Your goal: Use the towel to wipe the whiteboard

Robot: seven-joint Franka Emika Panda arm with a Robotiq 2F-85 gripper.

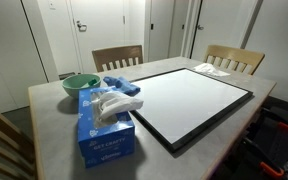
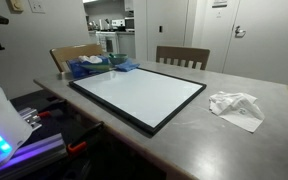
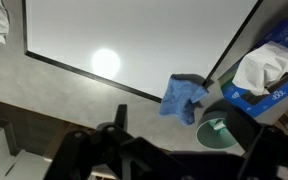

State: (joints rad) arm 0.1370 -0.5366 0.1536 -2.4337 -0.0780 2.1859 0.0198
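A whiteboard with a black frame (image 1: 196,100) lies flat on the grey table and shows in both exterior views (image 2: 139,92) and in the wrist view (image 3: 134,35). A crumpled blue towel (image 1: 122,85) lies on the table at one corner of the board; it also shows in an exterior view (image 2: 125,66) and in the wrist view (image 3: 184,97). My gripper (image 3: 184,142) shows only in the wrist view as dark fingers at the bottom. It is high above the table, short of the towel, open and empty.
A green bowl (image 1: 80,85) (image 3: 216,132) and a blue tissue box (image 1: 104,135) (image 3: 269,65) stand next to the towel. A crumpled white paper (image 2: 236,106) (image 1: 216,68) lies by the board's opposite end. Wooden chairs (image 1: 117,57) (image 2: 182,56) line the table.
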